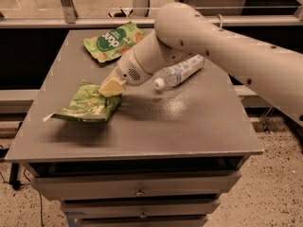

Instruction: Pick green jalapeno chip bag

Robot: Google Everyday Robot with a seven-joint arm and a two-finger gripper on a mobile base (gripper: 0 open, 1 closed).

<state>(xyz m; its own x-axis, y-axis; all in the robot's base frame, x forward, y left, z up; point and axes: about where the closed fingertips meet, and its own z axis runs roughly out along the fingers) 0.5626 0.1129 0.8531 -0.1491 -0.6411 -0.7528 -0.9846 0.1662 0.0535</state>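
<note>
The green jalapeno chip bag (86, 105) is a light-green bag, tilted and foreshortened, hanging over the left part of the grey table (156, 126) with its shadow beneath it. My gripper (111, 87) is shut on the bag's upper right corner and holds it lifted off the tabletop. My white arm reaches in from the right across the table's back half.
A smaller crinkled green bag with a dark-green round logo (115, 40) lies at the table's back left. A clear plastic bottle (180, 71) lies on its side near the middle back, partly under my arm. Drawers sit below the tabletop.
</note>
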